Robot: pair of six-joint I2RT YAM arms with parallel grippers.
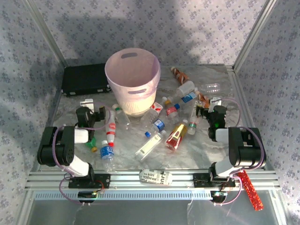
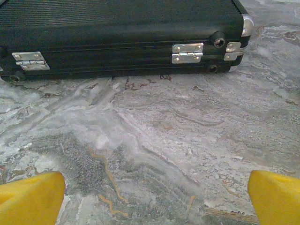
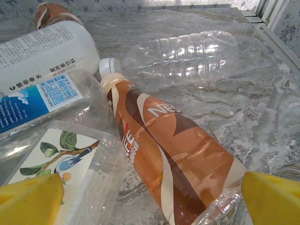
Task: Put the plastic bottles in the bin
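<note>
The pale pink bin (image 1: 132, 82) stands upright at the back middle of the marble table. Several plastic bottles lie scattered in front and to its right, among them a yellow-red one (image 1: 177, 135), a green one (image 1: 91, 143) and a blue-labelled one (image 1: 107, 152). My left gripper (image 1: 90, 108) (image 2: 154, 201) is open over bare table with nothing between its yellow fingers (image 2: 30, 199). My right gripper (image 1: 206, 106) (image 3: 152, 201) is open, and the base of a brown coffee bottle (image 3: 173, 154) lies between its fingers. Beside that lie a clear bottle (image 3: 183, 56) and a blue-labelled bottle (image 3: 42, 98).
A flat black case (image 1: 86, 78) (image 2: 122, 37) lies at the back left, just ahead of my left gripper. A white printed packet (image 1: 156, 177) rests on the front rail and a red strip (image 1: 250, 190) hangs at the front right. A clear bird-labelled container (image 3: 56, 164) sits by my right gripper's left finger.
</note>
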